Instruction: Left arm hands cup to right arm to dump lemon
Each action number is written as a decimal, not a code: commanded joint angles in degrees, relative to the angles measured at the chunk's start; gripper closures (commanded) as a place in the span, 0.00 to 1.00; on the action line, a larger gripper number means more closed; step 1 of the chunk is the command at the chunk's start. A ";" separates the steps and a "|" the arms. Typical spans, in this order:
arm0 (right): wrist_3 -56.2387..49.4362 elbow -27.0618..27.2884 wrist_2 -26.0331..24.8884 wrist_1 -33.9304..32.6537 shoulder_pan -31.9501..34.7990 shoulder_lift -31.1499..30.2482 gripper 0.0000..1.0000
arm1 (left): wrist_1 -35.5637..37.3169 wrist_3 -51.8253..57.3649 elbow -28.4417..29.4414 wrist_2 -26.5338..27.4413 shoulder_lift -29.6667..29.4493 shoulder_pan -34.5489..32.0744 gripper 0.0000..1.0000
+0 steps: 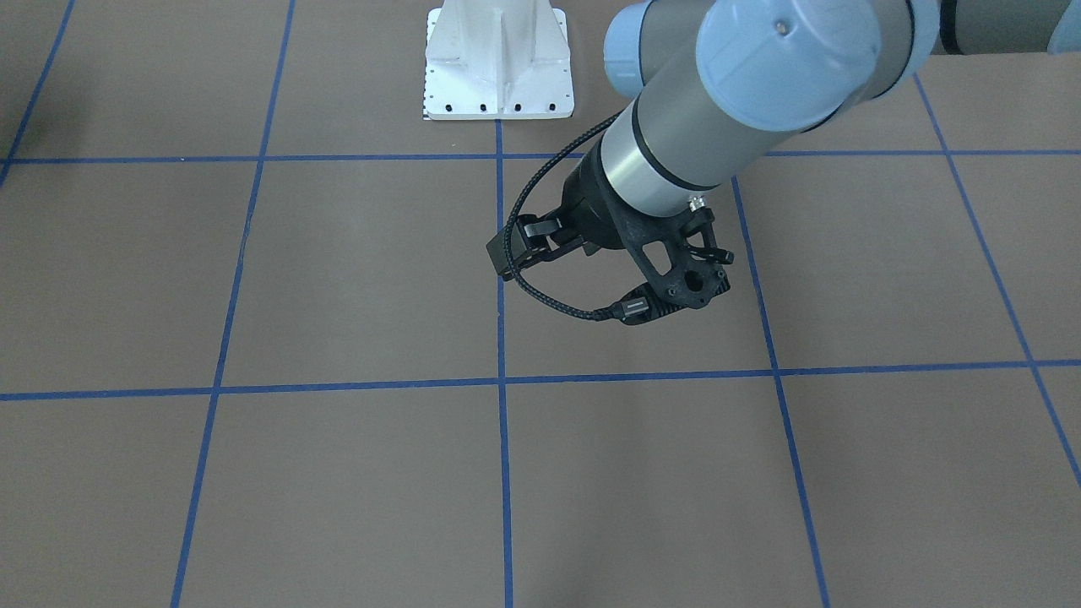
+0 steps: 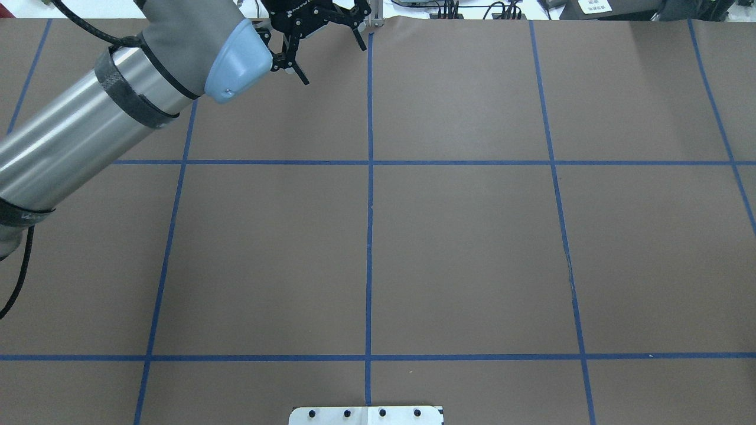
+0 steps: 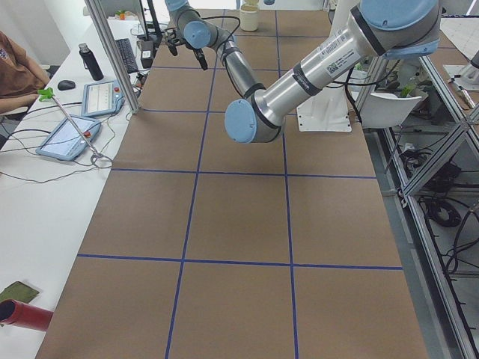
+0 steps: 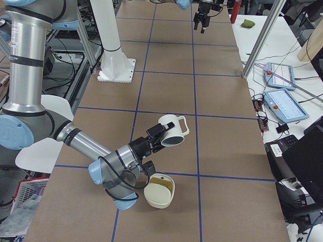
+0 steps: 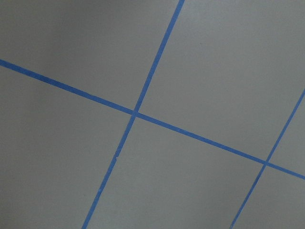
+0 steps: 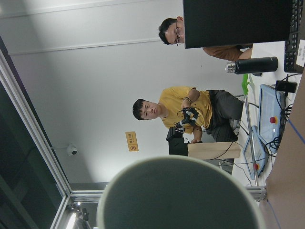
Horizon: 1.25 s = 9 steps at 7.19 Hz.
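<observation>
The cup (image 4: 171,133), a cream-white mug with a grey inside, hangs off the table at the tip of my right gripper (image 4: 155,135), tipped on its side with its mouth towards the camera. Its rim (image 6: 181,191) fills the bottom of the right wrist view, with no fingers showing. The lemon is not visible. My left gripper (image 2: 335,66) is open and empty over the table's far edge, far from the cup; it also shows in the exterior right view (image 4: 202,25). The left arm's black bracket (image 1: 667,253) and looped cable show in the front view.
A second cream vessel (image 4: 159,190) stands on the table below my right arm's wrist. The white arm base (image 1: 498,63) stands at the table's robot side. A metal post (image 4: 262,40) and tablets (image 4: 282,75) stand on the operators' side. Two operators (image 6: 181,109) sit beyond.
</observation>
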 commanded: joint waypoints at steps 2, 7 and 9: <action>-16.60 -0.01 3.13 -3.34 -0.01 -0.51 1.00 | -0.09 -0.03 -0.01 0.00 0.32 0.09 0.00; -35.42 14.09 8.22 -22.71 0.17 -3.92 1.00 | -0.62 0.06 -0.62 -0.09 1.99 0.09 0.00; -44.57 21.57 10.17 -34.23 0.70 -4.72 1.00 | -2.10 -0.03 -0.88 -0.09 3.66 0.09 0.00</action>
